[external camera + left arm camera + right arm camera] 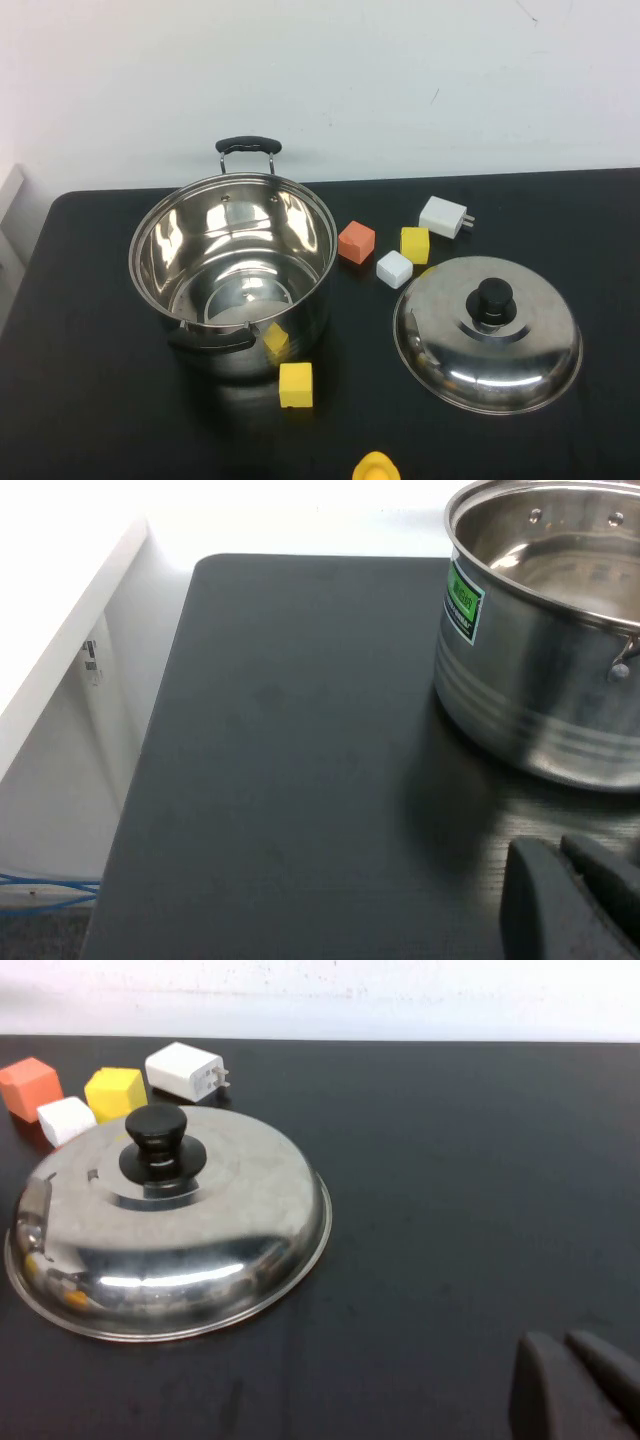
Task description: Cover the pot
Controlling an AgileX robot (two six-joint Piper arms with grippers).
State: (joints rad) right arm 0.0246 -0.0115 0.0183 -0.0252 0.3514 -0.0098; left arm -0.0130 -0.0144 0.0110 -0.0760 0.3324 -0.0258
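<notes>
- the pot (232, 272) stands open and upright on the left part of the black bench (90, 400), one black loop handle toward the far wall and one toward the camera.
- the lid (488, 332) lies dome-up on the bench to the pot's right, well apart from it, with its black knob (493, 299) pointing up.
- small blocks sit between and around them: an orange cube (356, 241), a white cube (394, 268), a yellow cube (414, 244), a white plug (443, 216), and another yellow cube (295, 384) just beside the pot's near side.
- the left claw (575, 895) shows only in its wrist view, low over the bench near the pot; it is clenched.
- the right claw (575, 1380) shows only in its wrist view, near the lid and grasping nothing visible; it is clenched too.
- the lid looks stiff, smooth and slippery on its steel dome, probably light enough for one arm; the knob seems the only sure place to take hold.
- the pot looks heavy and steady, so it should stay put when the lid comes down.
- covering is not yet begun.
</notes>
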